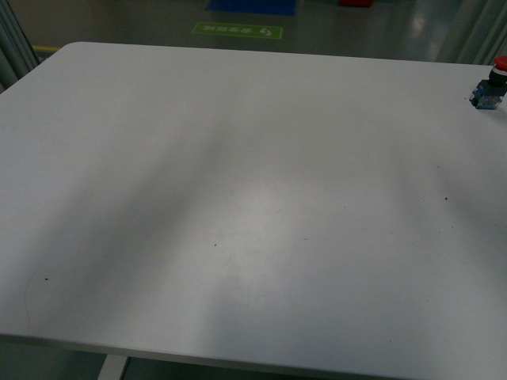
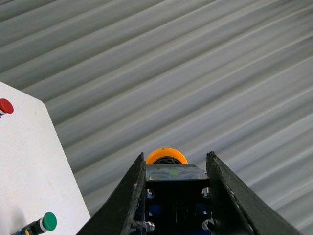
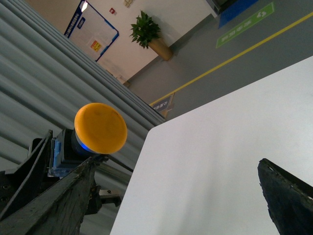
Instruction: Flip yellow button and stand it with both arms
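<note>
The yellow button (image 2: 166, 156) is held in my left gripper (image 2: 176, 159), which is shut on its black and blue-clear contact block. The orange-yellow cap points away from the wrist, towards a grey ribbed wall. The button hangs in the air beyond the white table's (image 2: 34, 166) edge. In the right wrist view the yellow button (image 3: 100, 128) shows cap-on, just past one fingertip of my right gripper (image 3: 178, 161). That gripper is open, with only the table top behind the gap. Neither arm appears in the front view.
A red-capped button (image 1: 491, 83) stands at the table's far right edge. It shows again as the red button (image 2: 5, 105) in the left wrist view, where a green-capped button (image 2: 48, 221) also lies on the table. The grey ribbed wall (image 3: 44, 63) runs beside the table.
</note>
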